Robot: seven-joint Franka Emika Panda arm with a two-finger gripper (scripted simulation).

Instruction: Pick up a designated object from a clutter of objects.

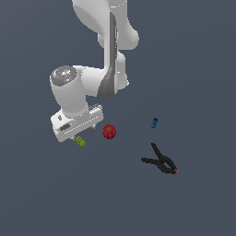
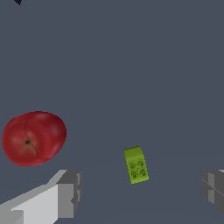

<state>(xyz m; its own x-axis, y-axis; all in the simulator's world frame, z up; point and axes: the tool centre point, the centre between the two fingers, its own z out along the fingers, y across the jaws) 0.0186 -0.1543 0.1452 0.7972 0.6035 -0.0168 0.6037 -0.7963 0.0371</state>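
End effector (image 2: 140, 192) fingers straddle the lime-green, four-studded block (image 2: 136, 165).

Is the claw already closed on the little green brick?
No. In the wrist view the green brick lies on the floor between the claw fingers, which stand wide apart and clear of it.

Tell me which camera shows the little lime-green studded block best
The wrist view. There the lime-green block is large and unobstructed between the open claw fingers, studs visible. In the exterior view the block is only a tiny green speck just below the claw, beside the red apple.
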